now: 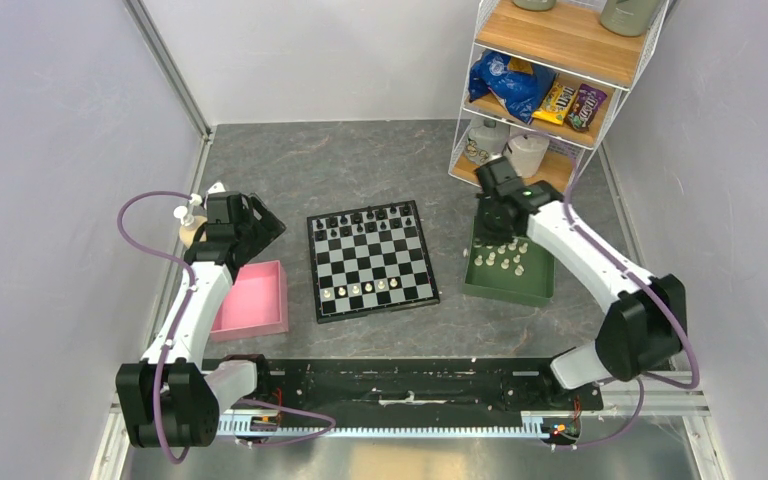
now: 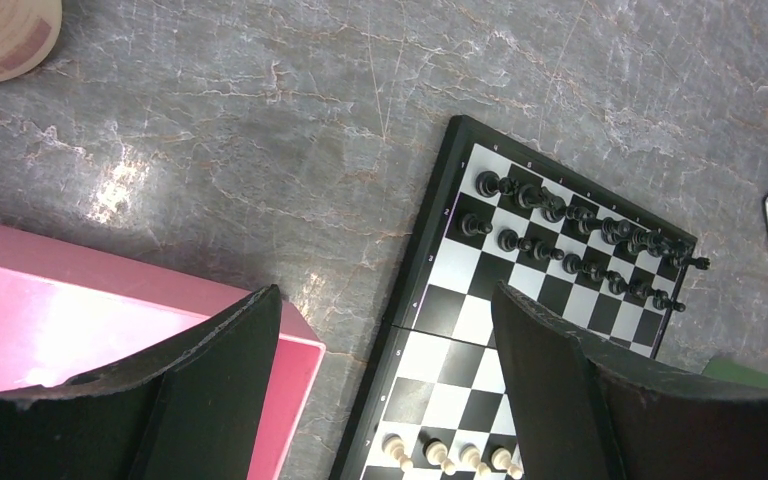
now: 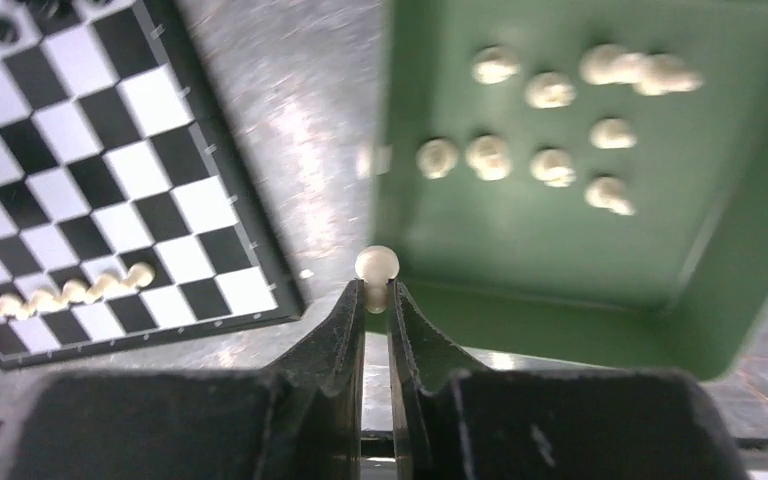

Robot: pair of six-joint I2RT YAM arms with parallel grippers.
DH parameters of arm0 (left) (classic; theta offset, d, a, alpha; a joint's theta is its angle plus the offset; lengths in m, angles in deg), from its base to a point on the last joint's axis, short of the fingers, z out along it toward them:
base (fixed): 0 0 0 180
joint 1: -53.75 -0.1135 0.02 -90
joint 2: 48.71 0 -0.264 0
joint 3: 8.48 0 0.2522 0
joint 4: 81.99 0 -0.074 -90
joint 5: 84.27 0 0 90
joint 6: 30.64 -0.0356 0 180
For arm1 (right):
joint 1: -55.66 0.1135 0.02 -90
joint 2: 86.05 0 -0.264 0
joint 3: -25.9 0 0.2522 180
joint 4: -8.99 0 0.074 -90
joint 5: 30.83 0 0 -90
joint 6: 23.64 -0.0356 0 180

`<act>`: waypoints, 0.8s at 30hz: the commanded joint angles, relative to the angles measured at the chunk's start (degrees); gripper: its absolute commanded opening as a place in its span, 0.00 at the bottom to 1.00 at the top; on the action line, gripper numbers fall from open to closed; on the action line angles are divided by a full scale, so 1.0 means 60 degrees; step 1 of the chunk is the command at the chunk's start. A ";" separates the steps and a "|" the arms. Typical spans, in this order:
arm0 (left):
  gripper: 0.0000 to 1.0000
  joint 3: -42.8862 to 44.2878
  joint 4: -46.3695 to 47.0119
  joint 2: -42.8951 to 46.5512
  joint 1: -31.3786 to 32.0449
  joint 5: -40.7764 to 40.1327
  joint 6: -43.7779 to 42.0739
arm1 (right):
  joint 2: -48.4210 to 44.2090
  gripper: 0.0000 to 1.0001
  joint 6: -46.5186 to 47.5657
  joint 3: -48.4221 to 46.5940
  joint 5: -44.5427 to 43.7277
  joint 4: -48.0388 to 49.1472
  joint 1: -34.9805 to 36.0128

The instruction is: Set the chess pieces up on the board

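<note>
The board (image 1: 372,258) lies in the middle of the table. Black chess pieces (image 1: 365,222) fill its far rows, and several cream-white pawns (image 1: 360,290) stand in a near row. More white pieces (image 3: 550,130) lie in the green tray (image 1: 508,285) to the right. My right gripper (image 3: 377,290) is shut on a white pawn (image 3: 376,265), lifted over the tray's edge nearest the board (image 3: 110,170). My left gripper (image 2: 385,295) hangs open and holds nothing. It is just behind the pink tray (image 2: 60,330), left of the board's far part.
A wire shelf (image 1: 550,90) with snack bags and jars stands at the back right, close behind the right arm. A wooden round object (image 2: 0,35) sits by the left wall. The pink tray (image 1: 255,300) lies left of the board. Walls close in on three sides.
</note>
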 commanded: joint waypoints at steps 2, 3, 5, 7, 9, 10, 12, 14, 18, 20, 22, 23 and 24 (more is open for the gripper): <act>0.84 0.0083 0.0300 0.0228 -0.0037 0.0107 -0.0097 | 0.1325 0.17 -0.0780 -0.0815 -0.0078 0.0407 0.2133; 0.84 0.0082 0.0270 0.0256 -0.0042 0.0098 -0.0097 | 0.1612 0.17 -0.0827 -0.0950 -0.0100 0.0443 0.2440; 0.84 0.0053 0.0218 0.0332 -0.0029 0.0069 -0.0097 | 0.2234 0.17 -0.0887 -0.1187 -0.0091 0.0618 0.3072; 0.84 0.0024 0.0189 0.0393 -0.0034 0.0048 -0.0108 | 0.2658 0.17 -0.0911 -0.1328 -0.0042 0.0859 0.3530; 0.84 0.0009 0.0160 0.0428 -0.0031 0.0020 -0.0112 | 0.3041 0.17 -0.0905 -0.1481 0.0009 0.1041 0.3850; 0.84 0.0009 0.0145 0.0443 -0.0034 0.0010 -0.0112 | 0.3222 0.17 -0.0904 -0.1581 0.0020 0.1077 0.3976; 0.84 0.0024 0.0130 0.0447 -0.0045 -0.0001 -0.0112 | 0.3516 0.17 -0.0893 -0.1687 0.0073 0.1185 0.4138; 0.84 0.0038 0.0130 0.0452 -0.0043 -0.0030 -0.0112 | 0.3686 0.18 -0.0887 -0.1744 0.0117 0.1274 0.4240; 0.84 0.0053 0.0115 0.0429 -0.0037 -0.0039 -0.0126 | 0.3998 0.18 -0.0872 -0.1810 0.0241 0.1377 0.4382; 0.84 0.0053 0.0101 0.0430 -0.0036 -0.0046 -0.0126 | 0.4076 0.18 -0.0900 -0.1804 0.0213 0.1375 0.4415; 0.84 0.0039 0.0093 0.0427 -0.0039 -0.0062 -0.0126 | 0.4161 0.18 -0.0888 -0.1803 0.0141 0.1378 0.4415; 0.84 0.0025 0.0086 0.0434 -0.0033 -0.0066 -0.0134 | 0.4190 0.18 -0.0871 -0.1812 0.0129 0.1379 0.4415; 0.84 0.0024 0.0087 0.0429 -0.0033 -0.0071 -0.0140 | 0.4230 0.18 -0.0875 -0.1818 0.0145 0.1361 0.4415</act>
